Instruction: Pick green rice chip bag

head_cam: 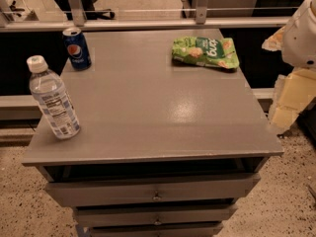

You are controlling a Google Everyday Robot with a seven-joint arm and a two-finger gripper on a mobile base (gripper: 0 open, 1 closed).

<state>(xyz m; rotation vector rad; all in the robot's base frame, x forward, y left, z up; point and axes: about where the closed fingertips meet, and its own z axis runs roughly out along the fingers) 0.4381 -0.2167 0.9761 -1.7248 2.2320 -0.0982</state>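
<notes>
The green rice chip bag lies flat near the far right corner of the grey cabinet top, with its white lettering facing up. A white rounded part of my arm shows at the right edge, beyond the cabinet and to the right of the bag. The gripper itself is partly in view.
A blue Pepsi can stands at the far left corner. A clear water bottle stands near the left edge, closer to the front. Below the top are drawers. A metal rail and glass panel run behind the cabinet.
</notes>
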